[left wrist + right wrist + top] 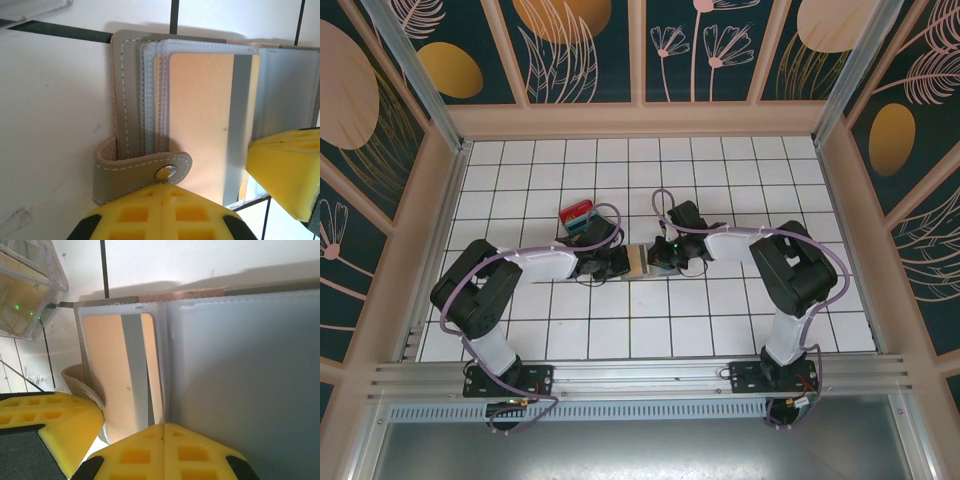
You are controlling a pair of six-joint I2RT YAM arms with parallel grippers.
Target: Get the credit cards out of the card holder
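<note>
Credit cards [578,214], red/teal stack: on tabletop [720,320], just behind L gripper [616,263]. L gripper jaws pressed together on tab-side edge of card holder [638,260], ctr tabletop, open, tan card [200,120] in clear sleeve [240,380]. R gripper [660,257] jaws shut at holder's middle.

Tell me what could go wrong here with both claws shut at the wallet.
The left claw and right claw sit close together at the wallet, so they might bump. The orange card sits inside a clear sleeve; a pinch may catch the sleeve and drag the whole wallet instead of freeing the card.
</note>
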